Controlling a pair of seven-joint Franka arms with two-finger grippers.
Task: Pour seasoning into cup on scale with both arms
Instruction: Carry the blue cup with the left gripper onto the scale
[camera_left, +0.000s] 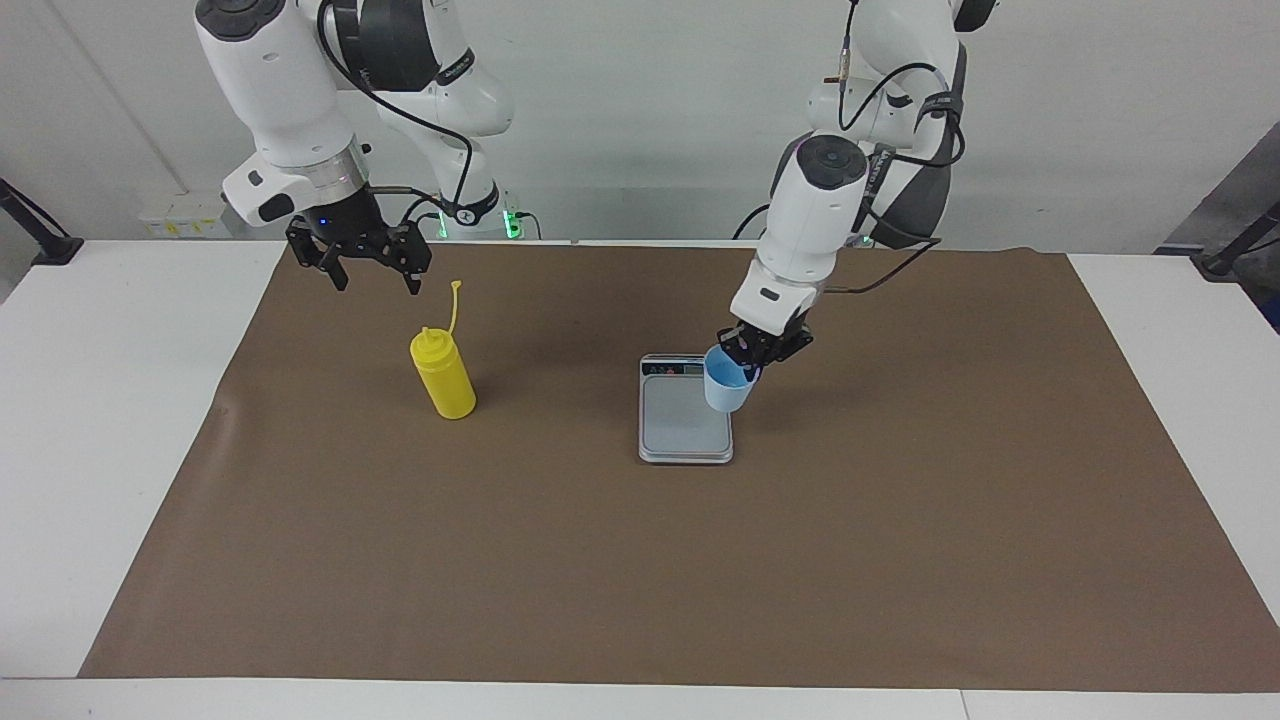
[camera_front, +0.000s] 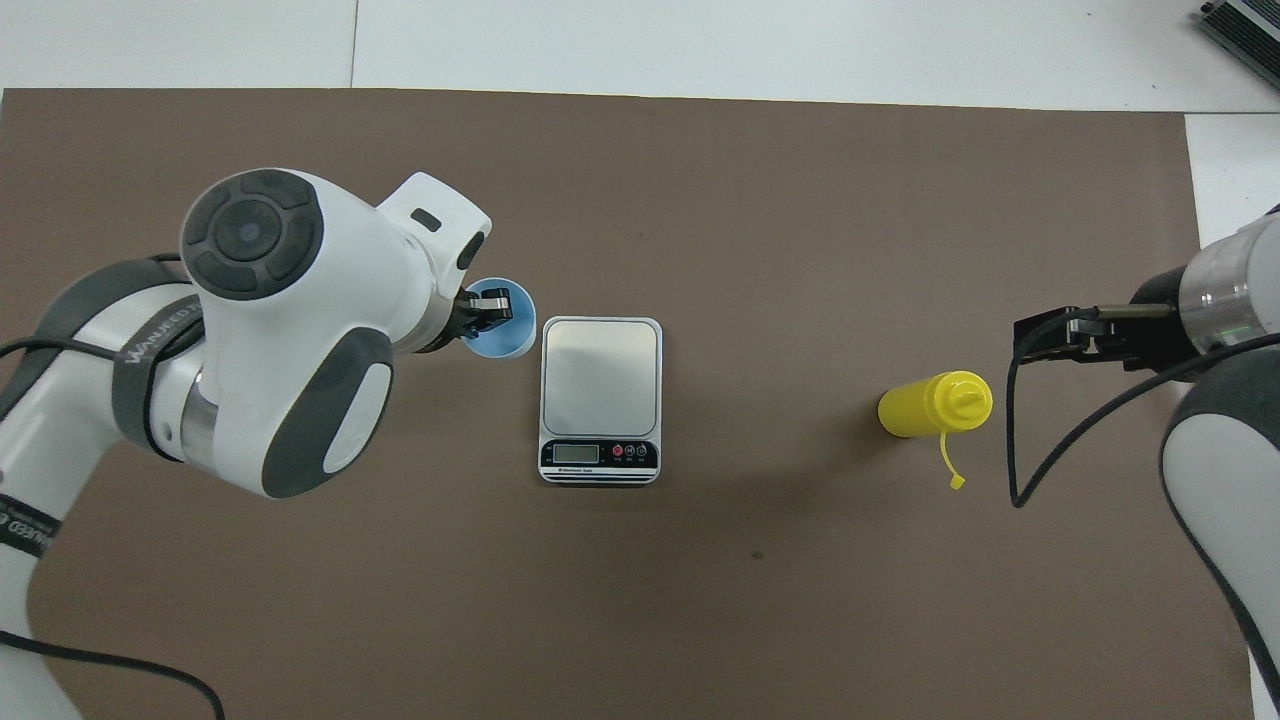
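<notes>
Just now the left gripper (camera_left: 752, 352) is pinched on the rim of the cup (camera_left: 727, 386), carrying it in the air at the edge of the scale (camera_left: 686, 420) toward the left arm's end of the surface (camera_left: 640, 560). In the overhead view the cup sits at the scale's nine o'clock. That arm bends steeply down. At three o'clock stands the seasoning (camera_left: 443, 375), upright, with the right gripper (camera_left: 368, 270) hovering over it, spread wide and empty, waiting.

Scale (camera_left: 686, 418) mid-table — seasoning (camera_left: 444, 379) toward right arm's end, cup (camera_left: 727, 383) over scale's edge.
</notes>
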